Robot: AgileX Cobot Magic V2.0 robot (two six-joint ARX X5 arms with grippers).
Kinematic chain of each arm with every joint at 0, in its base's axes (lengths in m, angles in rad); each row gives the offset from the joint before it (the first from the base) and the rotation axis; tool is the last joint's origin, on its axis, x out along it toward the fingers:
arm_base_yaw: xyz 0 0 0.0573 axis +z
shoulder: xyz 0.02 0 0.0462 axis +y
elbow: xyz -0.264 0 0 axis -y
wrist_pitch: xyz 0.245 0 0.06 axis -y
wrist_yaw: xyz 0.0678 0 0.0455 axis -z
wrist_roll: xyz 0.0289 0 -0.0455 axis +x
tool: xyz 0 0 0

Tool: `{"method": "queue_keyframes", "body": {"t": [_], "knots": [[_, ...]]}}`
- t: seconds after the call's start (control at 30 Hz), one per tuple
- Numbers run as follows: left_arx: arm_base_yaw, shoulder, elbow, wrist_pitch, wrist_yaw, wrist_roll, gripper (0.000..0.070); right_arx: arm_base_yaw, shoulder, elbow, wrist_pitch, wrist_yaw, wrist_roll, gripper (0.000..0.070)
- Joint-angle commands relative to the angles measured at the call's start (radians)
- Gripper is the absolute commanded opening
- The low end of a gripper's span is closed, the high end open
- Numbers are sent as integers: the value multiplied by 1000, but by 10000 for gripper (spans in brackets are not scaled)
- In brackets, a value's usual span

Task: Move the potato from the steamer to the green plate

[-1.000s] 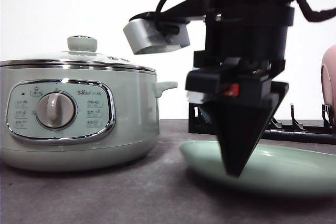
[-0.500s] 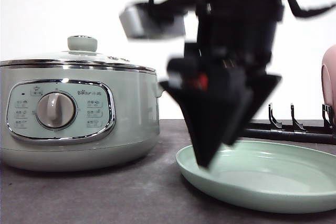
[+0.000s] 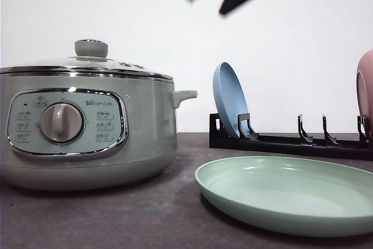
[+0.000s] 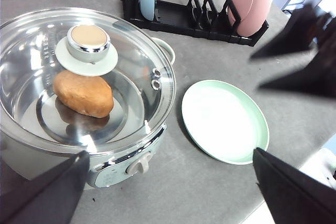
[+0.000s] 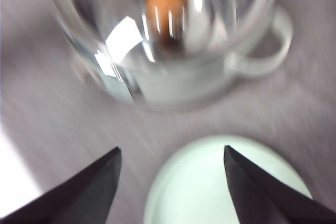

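The steamer [image 3: 87, 126] stands on the left of the table with its glass lid on. Through the lid [image 4: 86, 51] I see the orange-brown potato [image 4: 84, 94] lying inside; it also appears as an orange blur [image 5: 163, 3]. The green plate [image 3: 291, 193] lies empty to the steamer's right [image 4: 226, 121]. My right gripper [image 3: 204, 5] hangs open high above the gap between steamer and plate, blurred [image 4: 255, 72], with nothing between its fingers [image 5: 172, 149]. My left gripper [image 4: 170, 152] is open high above the steamer's front, holding nothing.
A black dish rack [image 3: 291, 143] stands behind the green plate. It holds an upright blue plate [image 3: 230, 108] and a pink plate [image 4: 249, 1]. The steamer's side handle [image 3: 185, 95] points toward the rack.
The right gripper has risen from just above the green plate to the top of the front view and shifted left. Its fingers now show apart. The steamer has not moved; the plate, tilted earlier, now lies flat.
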Motion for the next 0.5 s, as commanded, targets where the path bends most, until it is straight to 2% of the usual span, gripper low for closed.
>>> {"method": "queue_keyframes", "body": {"t": [0.0, 0.13, 0.23, 0.33, 0.47], "knots": [[-2, 5, 23, 8, 5, 11, 637, -29, -4, 28, 17, -102, -10, 390], [-2, 5, 23, 8, 5, 9, 637, -111, -34, 37, 47, -310, -10, 390], [-2, 5, 23, 8, 5, 9, 637, -149, -39, 37, 47, -417, -11, 390], [-2, 5, 23, 8, 5, 9, 637, -167, -39, 37, 40, -468, -19, 390], [-2, 5, 23, 7, 5, 8, 637, -167, -39, 37, 35, -466, -32, 390]]}}
